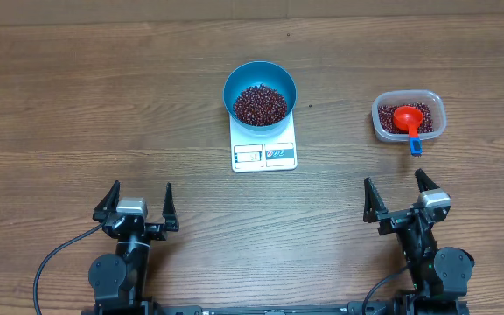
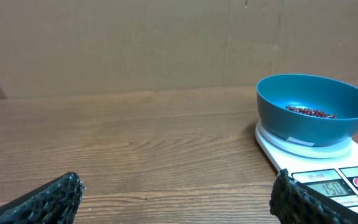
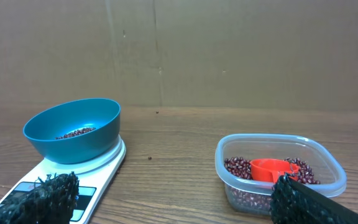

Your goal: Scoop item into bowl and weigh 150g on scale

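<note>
- While left gripper [image 1: 142, 187] and right gripper [image 1: 393, 178] hang spread and empty nearside, scooping looks finished.
- Small red-brown beans [image 1: 260, 104] lie in round blue bowl [image 1: 244, 75] on flat white scale [image 1: 264, 156], centre.
- Next: verify display.

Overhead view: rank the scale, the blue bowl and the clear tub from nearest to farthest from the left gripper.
1. The scale: ahead and to the right of the left gripper, its display edge closest.
2. The blue bowl: sitting on the scale's far part, just beyond the display.
3. The clear tub: far off to the right, well past the other two.
</note>
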